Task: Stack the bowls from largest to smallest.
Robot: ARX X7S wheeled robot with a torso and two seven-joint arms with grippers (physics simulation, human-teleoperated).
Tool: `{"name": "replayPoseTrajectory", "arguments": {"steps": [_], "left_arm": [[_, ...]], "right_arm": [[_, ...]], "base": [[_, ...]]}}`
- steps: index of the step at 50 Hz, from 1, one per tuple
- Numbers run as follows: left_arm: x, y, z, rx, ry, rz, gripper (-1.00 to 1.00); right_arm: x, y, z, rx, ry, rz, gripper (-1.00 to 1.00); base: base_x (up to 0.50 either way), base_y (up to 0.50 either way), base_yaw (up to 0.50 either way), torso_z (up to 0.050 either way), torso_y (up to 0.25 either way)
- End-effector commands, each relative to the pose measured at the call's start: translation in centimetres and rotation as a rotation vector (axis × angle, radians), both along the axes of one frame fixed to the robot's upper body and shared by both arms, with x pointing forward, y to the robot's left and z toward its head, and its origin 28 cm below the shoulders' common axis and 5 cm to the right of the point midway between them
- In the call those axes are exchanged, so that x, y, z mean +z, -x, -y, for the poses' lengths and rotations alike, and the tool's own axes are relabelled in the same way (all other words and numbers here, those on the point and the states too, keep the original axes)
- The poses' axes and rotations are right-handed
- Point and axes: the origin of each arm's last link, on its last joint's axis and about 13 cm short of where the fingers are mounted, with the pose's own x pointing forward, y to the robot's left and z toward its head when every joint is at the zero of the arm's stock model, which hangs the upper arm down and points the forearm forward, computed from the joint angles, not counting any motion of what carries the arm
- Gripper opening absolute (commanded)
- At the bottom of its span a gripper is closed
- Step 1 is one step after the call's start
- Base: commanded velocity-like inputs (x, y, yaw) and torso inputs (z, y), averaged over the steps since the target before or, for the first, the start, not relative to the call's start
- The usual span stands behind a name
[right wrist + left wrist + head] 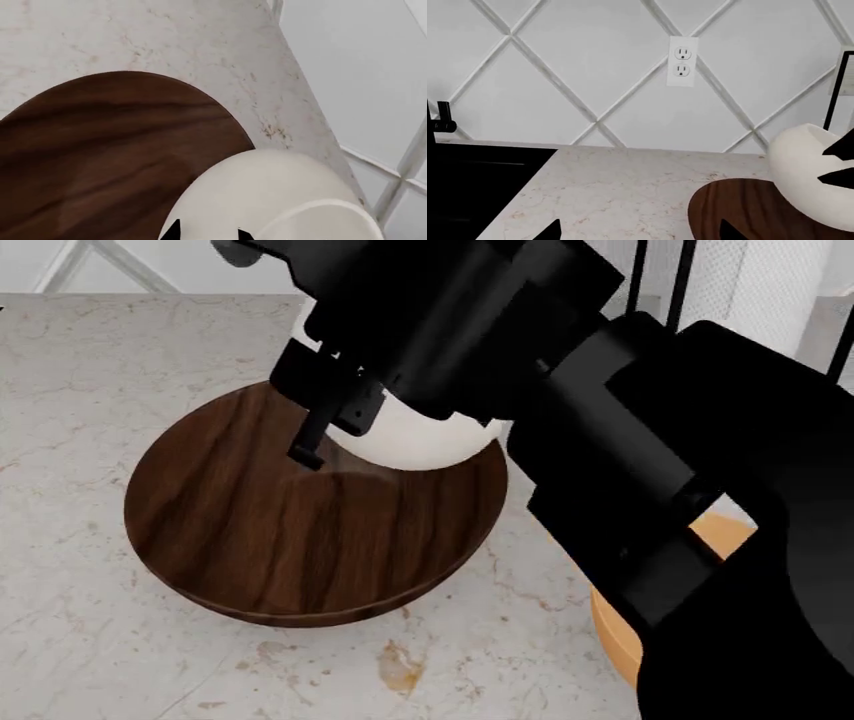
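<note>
Counter [80,360] space is taken up mainly by the brown bowl [267,530], set flat as the base of the stack. The white bowl [414,440] is held tilted over its far rim by the right tool [327,415], clamped on its wall, apparently for lowering inside. The orange bowl [727,535] is left beside, largely hidden. The left tool [640,231] is seen spread and empty.

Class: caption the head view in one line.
Right gripper holds rounded white bowl tilted over wide dark-brown wooden bowl; orange-tan bowl beside.
</note>
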Motion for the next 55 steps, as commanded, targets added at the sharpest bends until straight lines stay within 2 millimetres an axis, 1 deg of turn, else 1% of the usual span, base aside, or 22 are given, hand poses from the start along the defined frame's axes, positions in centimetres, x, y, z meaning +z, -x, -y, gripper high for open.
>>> {"name": "replayPoseTrajectory", "arguments": {"steps": [1, 6, 11, 21, 26, 30, 35, 41, 48, 55], "left_arm": [[0.7, 0.2, -0.5, 0.008, 0.06, 0.048, 1.0], [0.7, 0.2, -0.6, 0.01, 0.065, 0.048, 1.0], [0.8, 0.1, -0.7, 0.012, 0.069, 0.049, 1.0], [1.1, 0.3, -1.2, 0.028, 0.085, 0.058, 1.0], [1.1, 0.3, -1.2, 0.025, 0.092, 0.06, 1.0], [1.1, 0.3, -1.3, 0.025, 0.097, 0.061, 1.0], [1.1, 0.2, -1.5, 0.028, 0.103, 0.062, 1.0], [1.0, 0.2, -1.5, 0.025, 0.108, 0.063, 1.0], [1.1, 0.3, -1.6, 0.026, 0.112, 0.066, 1.0], [1.2, 0.4, -1.6, 0.024, 0.114, 0.067, 1.0]], "right_arm": [[-1.6, -0.1, -1.9, 0.049, 0.004, -0.043, -1.0], [-2.9, -0.1, -2.3, 0.065, 0.007, -0.063, -1.0], [-3.1, 0.0, -2.8, 0.088, 0.016, -0.064, -1.0], [-4.4, 0.3, -3.7, 0.138, 0.035, -0.073, -1.0], [-4.6, 0.4, -4.0, 0.145, 0.005, -0.047, -1.0], [-5.2, 0.4, -4.4, 0.154, -0.043, -0.037, -1.0], [-5.8, 0.4, -4.7, 0.182, -0.05, -0.031, -1.0], [-6.2, 0.5, -5.0, 0.194, -0.041, -0.033, -1.0], [-7.7, 0.5, -5.1, 0.198, -0.027, -0.064, -1.0], [-8.5, 0.5, -4.8, 0.169, -0.029, -0.093, -1.0]], "base": [[0.0, 0.0, 0.0, 0.0, 0.0], [0.0, 0.0, 0.0, 0.0, 0.0], [0.0, 0.0, 0.0, 0.0, 0.0], [0.0, 0.0, 0.0, 0.0, 0.0], [0.0, 0.0, 0.0, 0.0, 0.0], [0.0, 0.0, 0.0, 0.0, 0.0], [0.0, 0.0, 0.0, 0.0, 0.0], [0.0, 0.0, 0.0, 0.0, 0.0], [0.0, 0.0, 0.0, 0.0, 0.0], [0.0, 0.0, 0.0, 0.0, 0.0]]}}
